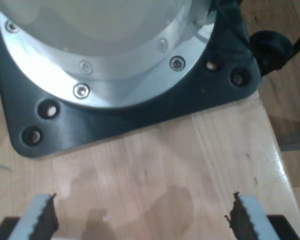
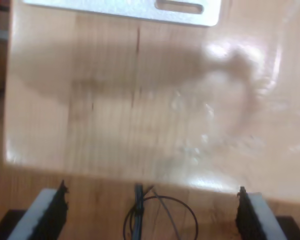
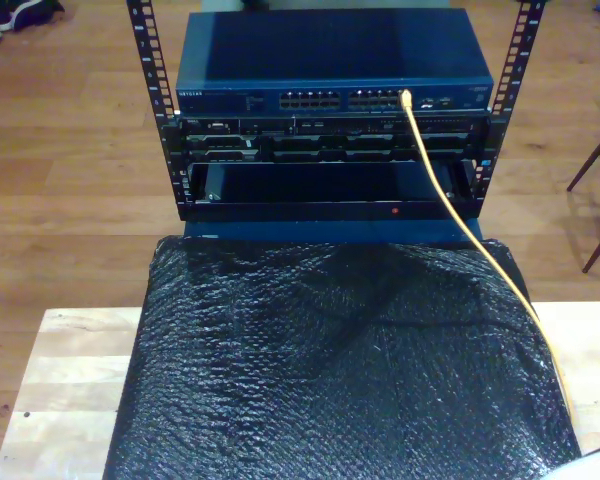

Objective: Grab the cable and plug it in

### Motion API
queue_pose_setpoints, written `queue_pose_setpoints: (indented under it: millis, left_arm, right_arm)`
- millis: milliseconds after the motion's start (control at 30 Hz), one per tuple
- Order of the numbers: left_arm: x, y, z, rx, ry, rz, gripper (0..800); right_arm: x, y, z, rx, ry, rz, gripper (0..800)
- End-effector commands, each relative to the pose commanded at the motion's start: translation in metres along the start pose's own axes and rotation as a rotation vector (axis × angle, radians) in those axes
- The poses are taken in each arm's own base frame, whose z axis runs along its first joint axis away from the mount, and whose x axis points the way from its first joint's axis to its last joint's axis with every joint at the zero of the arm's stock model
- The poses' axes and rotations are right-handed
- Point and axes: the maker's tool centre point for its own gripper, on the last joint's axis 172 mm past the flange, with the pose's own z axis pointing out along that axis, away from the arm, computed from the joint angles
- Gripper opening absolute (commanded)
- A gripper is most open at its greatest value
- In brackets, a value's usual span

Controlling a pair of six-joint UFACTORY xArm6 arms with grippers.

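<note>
The orange-yellow cable (image 3: 450, 205) runs from a port on the blue network switch (image 3: 330, 55) down across the black sheet toward the exterior view's lower right. Its upper end sits at that port (image 3: 405, 97). My first gripper (image 1: 144, 210) is open over bare wood, with nothing between its toothed fingers (image 1: 40, 215). It faces a round silver arm base on a black mounting plate (image 1: 140, 110). My second gripper (image 2: 151, 200) is open too, over the edge of a light wooden board, with nothing between its fingers.
A black rack (image 3: 330, 165) holds the switch and other units at the back. A black bubble-textured sheet (image 3: 340, 370) covers the wooden table (image 3: 70, 380). A silver slotted bracket (image 2: 125, 10) and a thin black wire loop (image 2: 160, 215) lie near my second gripper.
</note>
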Motion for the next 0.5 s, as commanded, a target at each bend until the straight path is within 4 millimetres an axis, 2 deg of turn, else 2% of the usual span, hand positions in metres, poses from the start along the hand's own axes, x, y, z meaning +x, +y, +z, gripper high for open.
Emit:
queue_pose_setpoints:
  millis: [100, 200, 500]
  left_arm:
    - [0.000, 0.000, 0.000, 0.000, 0.000, 0.000, 800]
    - [0.000, 0.000, 0.000, 0.000, 0.000, 0.000, 800]
    - [0.000, 0.000, 0.000, 0.000, 0.000, 0.000, 800]
  right_arm:
    - [0.005, -0.003, 0.019, -0.006, 0.004, 0.027, 800]
    - [0.004, -0.003, 0.025, -0.013, -0.016, 0.041, 800]
    - [0.001, -0.004, 0.025, -0.016, -0.029, 0.050, 800]
